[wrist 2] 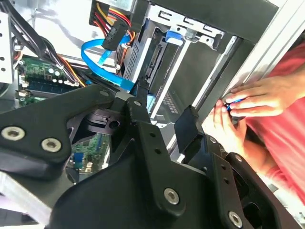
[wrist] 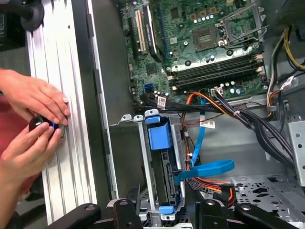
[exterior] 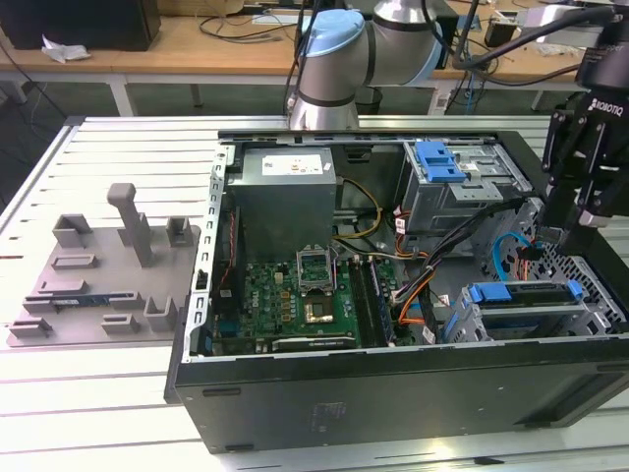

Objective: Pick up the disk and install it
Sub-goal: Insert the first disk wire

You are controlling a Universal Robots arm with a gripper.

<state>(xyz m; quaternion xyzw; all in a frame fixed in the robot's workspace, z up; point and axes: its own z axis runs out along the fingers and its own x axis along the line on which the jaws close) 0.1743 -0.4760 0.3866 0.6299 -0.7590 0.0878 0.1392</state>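
Open computer case [exterior: 393, 393] laid flat on slatted table [exterior: 98, 413]. Gripper [exterior: 575, 221] hung over drive cage [exterior: 550, 320] at exterior view's right, fingers [wrist: 136, 200] spread, nothing clasped. Disk [wrist: 159, 136] seen slotted on edge in cage, bracket end toward motherboard [wrist: 200, 47]. Small black object [wrist: 40, 125] pinched by person's hands [wrist: 33, 100] on table beside case.

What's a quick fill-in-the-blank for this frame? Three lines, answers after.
1. The gripper hangs over the drive cage at the exterior view's ___ end of the case.
2. The flat cable beside that cage is ___ in colour.
3. In the first wrist view, a person's two ___ hold a small black object on the table.
Missing words: right; blue; hands.
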